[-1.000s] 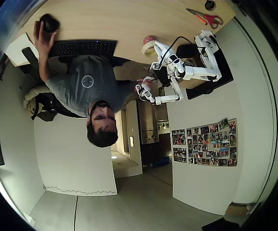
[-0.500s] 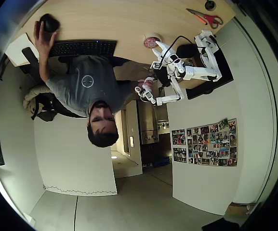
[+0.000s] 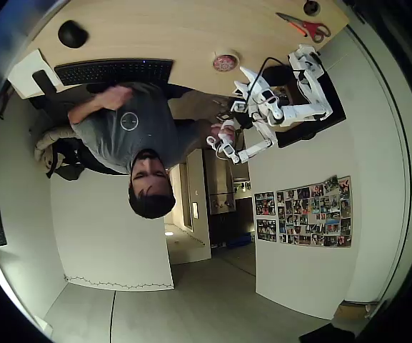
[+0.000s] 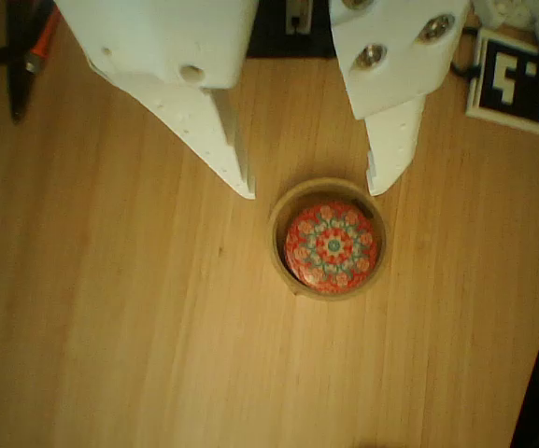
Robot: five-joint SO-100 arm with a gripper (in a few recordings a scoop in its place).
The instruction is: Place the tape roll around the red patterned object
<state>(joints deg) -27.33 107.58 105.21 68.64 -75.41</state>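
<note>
Hidden or cut off: in the wrist view, the white plastic two-finger gripper (image 4: pixel 311 182) enters from the top edge, its upper body cropped; a black-and-white square marker tag (image 4: pixel 514 82) at top right is wholly within the frame, and an orange-and-black item at top left is too cropped to identify.
Hard to make out: in the overhead view, the fisheye picture shows the pale wooden table (image 3: pixel 170 32) at the top, with ring and puck reduced to one small pinkish disc with a light rim; the white robot arm (image 3: pixel 284 100) is small and its finger gap unreadable there.
Ring and contents: the cream, pale-yellow flat tape roll (image 4: pixel 328 239) (image 3: pixel 225 62) lies flat on the wood with the round pinkish-red puck bearing a pale floral pattern (image 4: pixel 331 245) inside its central hole. The tape roll encircles the puck on all sides; the puck sits slightly toward the lower right of the hole, with a thin dark gap on its upper left.
End effector: released. The two white fingers (image 4: pixel 220 140) stand spread apart with nothing between them, their tips just above the ring's upper rim in the wrist view; whether the right tip touches the rim cannot be told.
Elsewhere on the table: red-handled scissors (image 3: pixel 307 27), a black keyboard (image 3: pixel 113 71), a black computer mouse (image 3: pixel 71 33).
Person: seated at the table edge in a grey T-shirt (image 3: pixel 123 132).
</note>
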